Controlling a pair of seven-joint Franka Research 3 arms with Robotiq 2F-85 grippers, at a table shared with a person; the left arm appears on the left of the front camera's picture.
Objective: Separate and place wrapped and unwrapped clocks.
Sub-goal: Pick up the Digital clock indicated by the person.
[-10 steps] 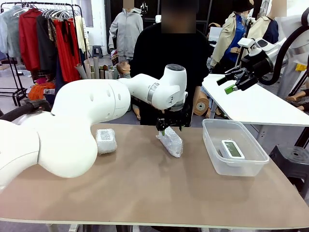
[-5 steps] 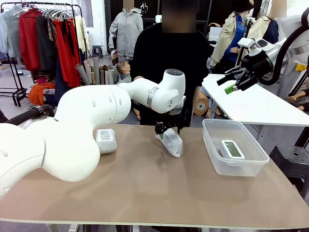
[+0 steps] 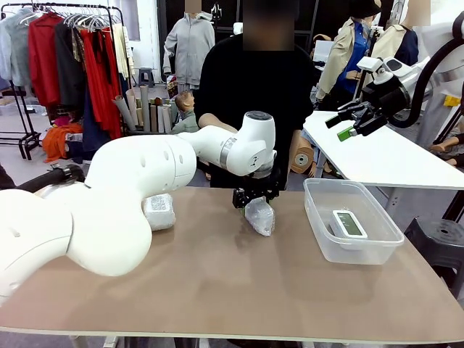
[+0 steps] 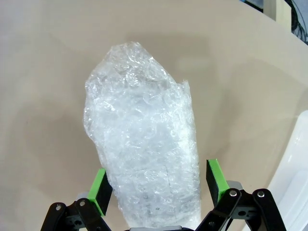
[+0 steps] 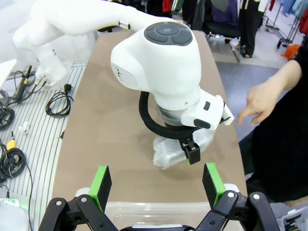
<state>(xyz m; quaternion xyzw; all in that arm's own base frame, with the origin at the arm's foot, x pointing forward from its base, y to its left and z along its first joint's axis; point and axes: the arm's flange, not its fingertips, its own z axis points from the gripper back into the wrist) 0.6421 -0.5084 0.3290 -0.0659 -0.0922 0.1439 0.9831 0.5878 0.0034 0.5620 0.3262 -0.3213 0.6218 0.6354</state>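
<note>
Wrapped clock (image 4: 144, 144), inside spread left gripper (image 4: 159, 185)

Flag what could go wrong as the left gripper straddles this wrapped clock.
The open left gripper straddles the bubble-wrapped clock; the loose wrap could squash or slide, so the grip may slip.
The person's hand hovers near the left arm; contact is possible.
That arm's bulk hangs by the second wrapped clock and might nudge it.

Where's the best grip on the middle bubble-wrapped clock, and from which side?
Across its narrower width, near the end under the left hand, coming straight down. The wrapped clock lies lengthwise on the table, and the open green pads straddle that width, so it should fit.
</note>
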